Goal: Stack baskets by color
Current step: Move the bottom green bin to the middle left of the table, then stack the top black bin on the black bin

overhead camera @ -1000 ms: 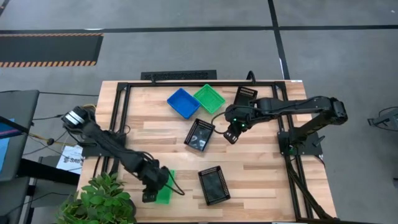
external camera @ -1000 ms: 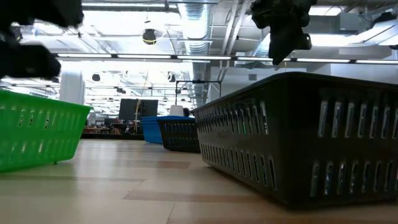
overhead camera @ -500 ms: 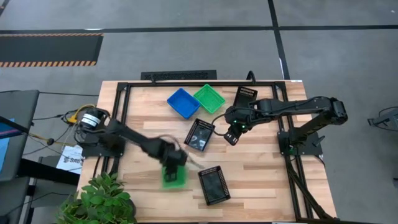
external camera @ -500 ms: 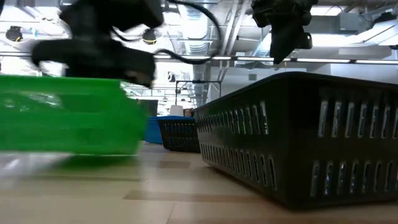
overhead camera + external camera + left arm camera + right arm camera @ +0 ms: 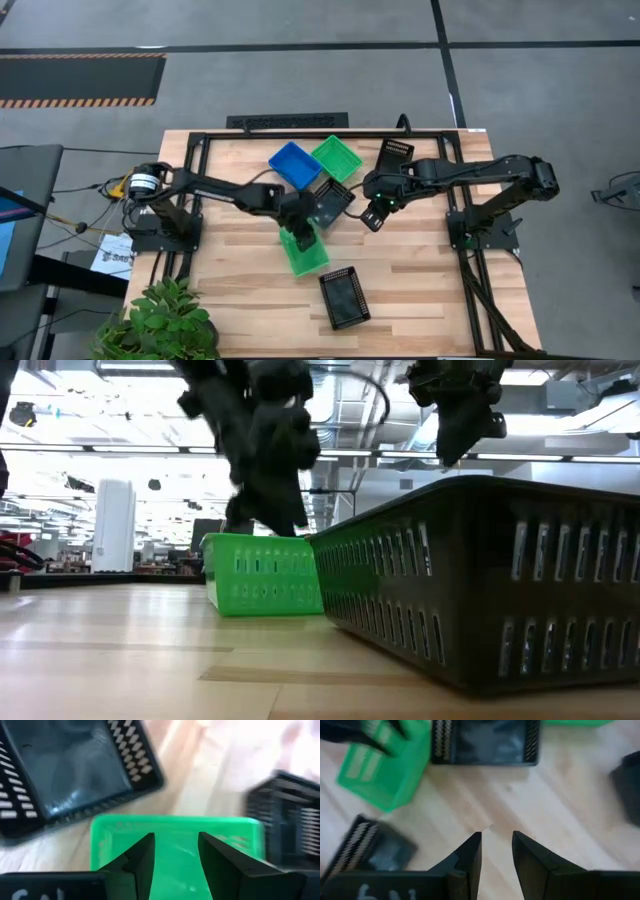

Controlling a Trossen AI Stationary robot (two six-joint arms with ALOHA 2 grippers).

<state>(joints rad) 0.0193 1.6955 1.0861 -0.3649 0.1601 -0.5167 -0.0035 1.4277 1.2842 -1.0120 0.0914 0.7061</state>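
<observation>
My left gripper (image 5: 299, 226) is over the table's middle, shut on a green basket (image 5: 308, 253) that also shows in the low view (image 5: 262, 575) and in the left wrist view (image 5: 120, 835). A black basket (image 5: 332, 203) lies just beyond it. At the far side a blue basket (image 5: 293, 165), a second green basket (image 5: 335, 157) and another black basket (image 5: 395, 152) rest on the wood. A third black basket (image 5: 343, 298) sits near the front edge. My right gripper (image 5: 495, 840) hangs open above bare wood, right of the middle black basket. My left gripper has the green basket by its far short end (image 5: 297, 237), coming from above and slanting toward the near edge. Its own fingers (image 5: 142, 857) cover the place of contact, so the kind of hold stays hidden. The basket sits low at the table top; whether it is clear, I cannot tell.
A potted plant (image 5: 160, 325) stands at the near left corner. Black frame rails (image 5: 192, 190) run along the table's left, far and right sides. Bare wood lies at the near left and the near right of the table.
My left gripper has swept from the near left corner toward the table's middle, going right and toward the far edge, and it has turned on the way. The green basket has come along with it and now lies beside the middle black basket.
</observation>
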